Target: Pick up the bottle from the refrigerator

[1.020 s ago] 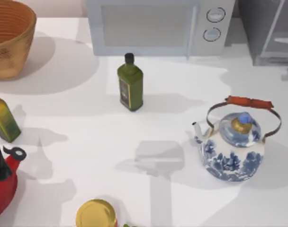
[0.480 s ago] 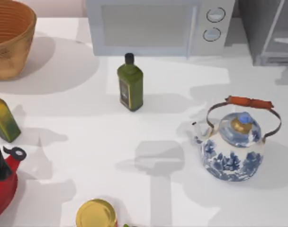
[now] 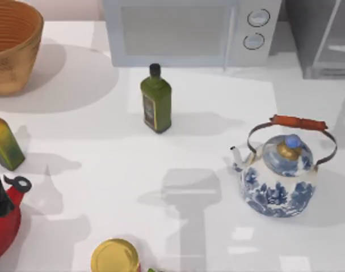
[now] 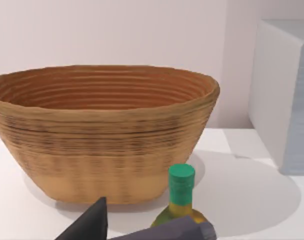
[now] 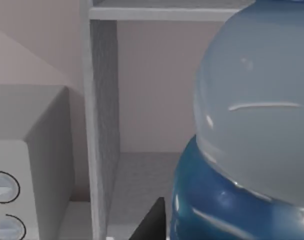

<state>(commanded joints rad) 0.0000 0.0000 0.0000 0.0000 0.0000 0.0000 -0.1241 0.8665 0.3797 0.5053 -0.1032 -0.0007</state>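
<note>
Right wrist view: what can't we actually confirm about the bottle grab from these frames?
- Bottle, right wrist view: so close that the edges cut it off; cap and base unseen.
- Right hand: just a dark finger tip beside the bottle; grip unconfirmed.
- Refrigerator, top view: cut by the edge, interior hidden.
- Left hand, left wrist view: cut by the edge, near the basket.

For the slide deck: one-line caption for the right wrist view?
Right wrist camera close on the bottle, pale body over a blue band, beside the open refrigerator compartment, microwave dials at the edge.
</note>
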